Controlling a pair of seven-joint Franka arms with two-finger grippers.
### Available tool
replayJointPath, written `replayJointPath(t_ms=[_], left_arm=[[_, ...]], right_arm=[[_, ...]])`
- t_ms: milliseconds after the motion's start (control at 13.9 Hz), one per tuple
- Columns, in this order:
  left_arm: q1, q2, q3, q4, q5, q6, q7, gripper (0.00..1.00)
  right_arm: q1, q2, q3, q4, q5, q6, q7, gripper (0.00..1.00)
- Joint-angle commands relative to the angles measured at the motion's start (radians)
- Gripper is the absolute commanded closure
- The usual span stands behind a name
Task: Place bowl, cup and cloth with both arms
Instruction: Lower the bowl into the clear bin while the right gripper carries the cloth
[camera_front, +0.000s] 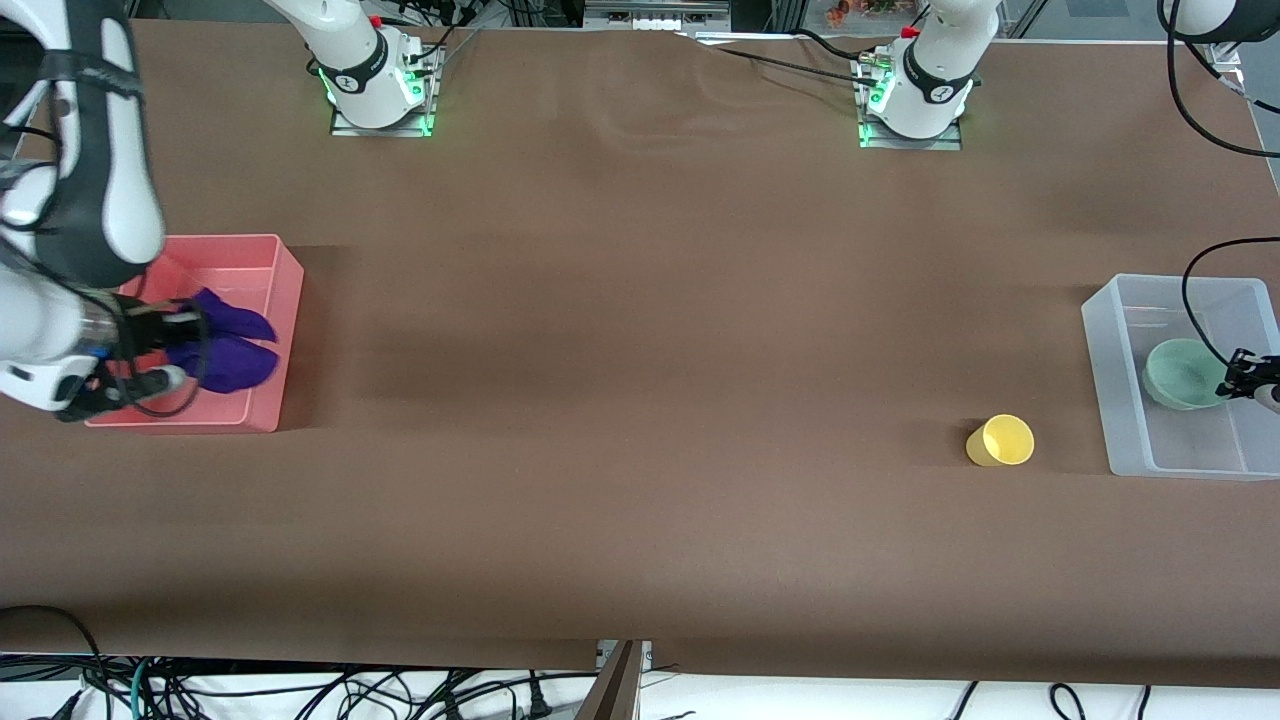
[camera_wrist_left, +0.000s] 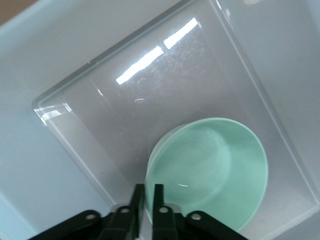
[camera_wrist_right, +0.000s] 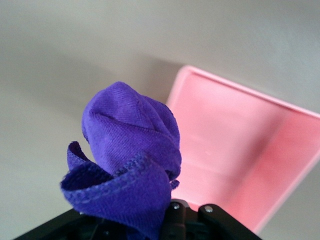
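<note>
My left gripper is shut on the rim of the mint-green bowl, one finger inside and one outside. The bowl is inside the clear bin at the left arm's end of the table, with the left gripper at its side. My right gripper is shut on the purple cloth and holds it over the pink bin. The cloth bunches up over my right gripper and hides its fingers. The yellow cup sits on the table beside the clear bin.
The clear bin's floor holds only the bowl. The pink bin shows under the cloth. The table is covered in brown sheet. Both arm bases stand along the table's edge farthest from the front camera.
</note>
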Motion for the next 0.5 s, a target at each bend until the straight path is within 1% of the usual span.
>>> replayJointPath(t_ms=[0, 72, 216, 288, 360, 432], left_arm=[[0.007, 0.0, -0.018, 0.03, 0.006, -0.032, 0.016, 0.0], [0.002, -0.013, -0.024, 0.04, 0.008, -0.061, 0.016, 0.0], [-0.028, -0.082, -0.032, 0.046, 0.008, -0.137, 0.005, 0.0], [-0.054, -0.12, -0.043, 0.046, 0.008, -0.165, 0.002, 0.0], [-0.082, -0.147, -0.055, 0.046, 0.008, -0.193, -0.004, 0.0], [-0.116, -0.164, -0.072, 0.046, 0.008, -0.216, -0.027, 0.0]], right_arm=[[0.003, 0.023, -0.097, -0.047, 0.004, 0.01, -0.129, 1.0], [0.003, 0.033, -0.114, -0.076, 0.004, 0.044, -0.151, 1.0], [0.002, 0.049, -0.144, -0.156, 0.003, 0.149, -0.195, 1.0], [0.002, 0.059, -0.149, -0.189, 0.006, 0.197, -0.215, 1.0], [0.0, 0.069, -0.155, -0.205, 0.008, 0.219, -0.223, 0.83], [-0.003, 0.076, -0.155, -0.204, 0.017, 0.224, -0.223, 0.04]])
